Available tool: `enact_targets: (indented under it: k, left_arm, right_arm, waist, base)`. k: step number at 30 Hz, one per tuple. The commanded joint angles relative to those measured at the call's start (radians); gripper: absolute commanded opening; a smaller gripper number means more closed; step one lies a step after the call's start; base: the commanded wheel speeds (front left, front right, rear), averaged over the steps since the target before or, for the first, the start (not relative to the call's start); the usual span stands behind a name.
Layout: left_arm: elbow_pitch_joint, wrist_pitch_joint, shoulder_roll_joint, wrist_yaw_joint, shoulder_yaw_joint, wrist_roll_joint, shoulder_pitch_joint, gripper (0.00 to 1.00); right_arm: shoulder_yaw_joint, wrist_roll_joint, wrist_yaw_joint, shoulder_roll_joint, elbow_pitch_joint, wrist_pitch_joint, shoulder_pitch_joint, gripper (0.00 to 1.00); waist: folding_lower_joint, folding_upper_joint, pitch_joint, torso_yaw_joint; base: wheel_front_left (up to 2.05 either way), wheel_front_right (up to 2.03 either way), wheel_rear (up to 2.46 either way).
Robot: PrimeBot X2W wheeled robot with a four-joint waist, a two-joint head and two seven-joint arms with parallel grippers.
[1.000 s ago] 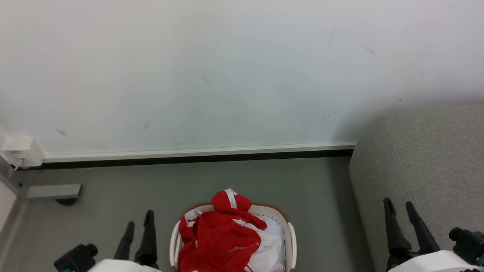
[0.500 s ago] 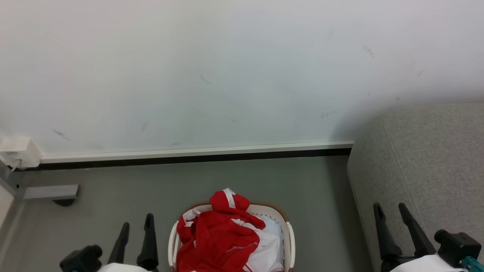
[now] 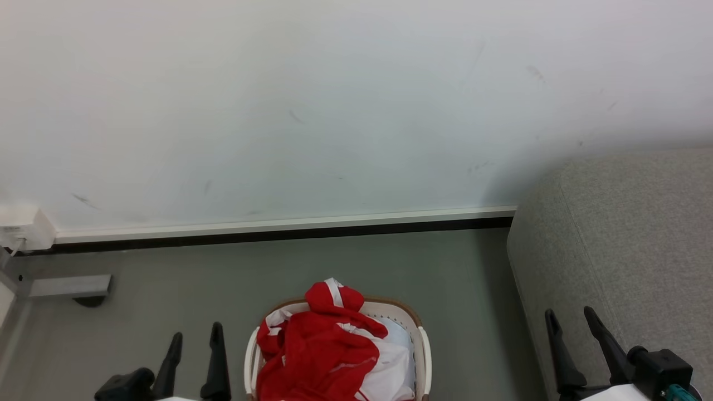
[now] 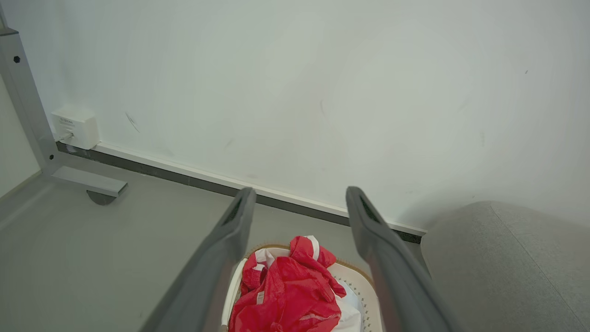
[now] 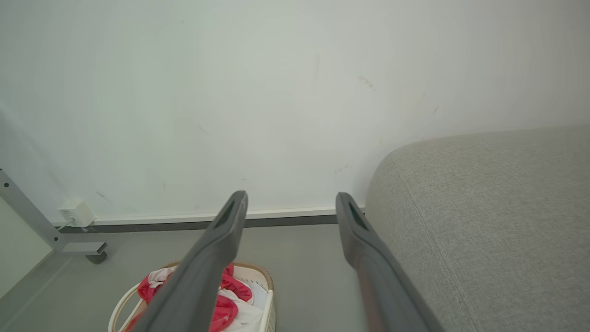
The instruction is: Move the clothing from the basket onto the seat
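Sitting on the grey floor (image 3: 167, 301), the basket (image 3: 421, 348) holds all of the clothing (image 3: 320, 351): a heap of bright red fabric with white bands, piled toward the basket's left side and rising above its far rim, where a red fold with a white stripe pokes up. Inside the basket, to the right of the heap, the pale bluish-white lining (image 3: 400, 334) shows.

The left gripper (image 3: 196, 329) hangs just to the left of the basket, apart from it, its two dark fingers spread and pointing toward the wall (image 3: 334, 111), with nothing between them. In the left wrist view the basket and the red heap lie low between those spread fingers. The right gripper (image 3: 569, 311) hangs well to the right of the basket, its fingers likewise apart and empty, in front of the seat's near left edge.

The seat (image 3: 629, 239) stands to the right of the basket, a strip of bare floor between the two. Beyond the basket the floor runs to a dark skirting strip (image 3: 278, 233) at the foot of the wall. Far to the left of the basket a small white box (image 3: 22, 229) sits low on the wall, and a grey metal frame foot (image 3: 67, 285) rests on the floor just below it.
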State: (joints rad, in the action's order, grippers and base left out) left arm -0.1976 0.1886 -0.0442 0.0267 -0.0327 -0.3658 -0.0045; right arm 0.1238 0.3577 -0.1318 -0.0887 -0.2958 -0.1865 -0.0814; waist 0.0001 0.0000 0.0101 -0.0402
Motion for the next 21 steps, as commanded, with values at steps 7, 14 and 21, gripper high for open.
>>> enact_targets:
  k: [7, 14, 21]
  left_arm:
    - [0.008, 0.021, -0.009, 0.007, 0.006, 0.088, 0.017, 1.0]
    - [0.013, 0.038, -0.009, 0.008, -0.002, 0.144, 0.034, 1.0]
    - [0.007, 0.05, -0.009, 0.007, -0.012, 0.193, 0.043, 1.0]
  right_arm:
    - [-0.007, -0.059, 0.002, 0.003, -0.019, -0.023, -0.01, 1.0]
    - [-0.005, -0.101, 0.002, 0.006, -0.028, -0.038, -0.007, 1.0]
    - [-0.002, -0.143, 0.002, 0.01, -0.027, -0.052, -0.003, 1.0]
  waist:
    - [0.0, 0.0, -0.003, -0.005]
    - [-0.0001, 0.0, -0.008, -0.005]
    - [-0.0001, 0.0, -0.009, 0.004]
  base:
    - [0.0, 0.0, 0.0]
    - [0.0, 0.0, 0.0]
    - [0.0, 0.0, 0.0]
